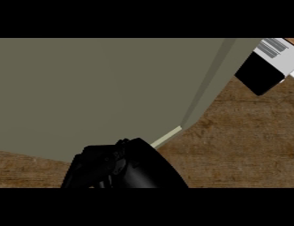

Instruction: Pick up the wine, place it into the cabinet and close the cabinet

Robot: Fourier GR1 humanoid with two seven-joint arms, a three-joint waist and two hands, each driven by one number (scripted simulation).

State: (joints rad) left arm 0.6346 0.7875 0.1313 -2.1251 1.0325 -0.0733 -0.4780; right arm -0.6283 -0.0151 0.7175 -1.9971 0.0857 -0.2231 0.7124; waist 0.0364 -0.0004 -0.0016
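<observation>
Grey-green cabinet [97, 92] fills most of the head view, with one black hand [120, 165] low at its near edge.

Which hand this is cannot be told, nor whether its fingers are curled or relaxed; it shows only as a dark mass. Just beyond the fingers runs the cabinet's broad flat face, a pale strip [167, 136] showing at its corner. No wine bottle is visible, so it may already be inside. Far beyond, a white and black appliance [269, 66] sits on the wooden counter [240, 141]. Closing is not nearly done yet.
</observation>
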